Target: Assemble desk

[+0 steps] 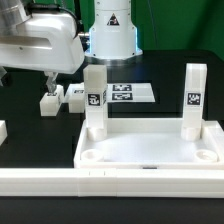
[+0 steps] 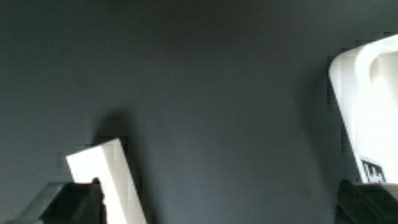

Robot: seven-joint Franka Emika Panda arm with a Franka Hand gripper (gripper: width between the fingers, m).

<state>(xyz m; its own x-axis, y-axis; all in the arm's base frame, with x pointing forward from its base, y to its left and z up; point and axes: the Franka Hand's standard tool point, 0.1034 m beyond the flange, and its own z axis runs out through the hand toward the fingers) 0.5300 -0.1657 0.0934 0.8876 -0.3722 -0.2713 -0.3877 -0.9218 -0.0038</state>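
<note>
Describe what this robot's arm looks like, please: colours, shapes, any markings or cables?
The arm is a smooth, rounded white shell with greyish shading, bulky rather than slim. Its round white column at the back carries a small dark mark. In the wrist view the two fingers show as dark, blocky tips. A black cable can be seen along the top of the arm.

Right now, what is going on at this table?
A robot arm is building a white desk. The desk top lies on the black table with two upright legs standing in its far corners. The open gripper holds nothing and hovers over loose legs beside the marker board.
</note>
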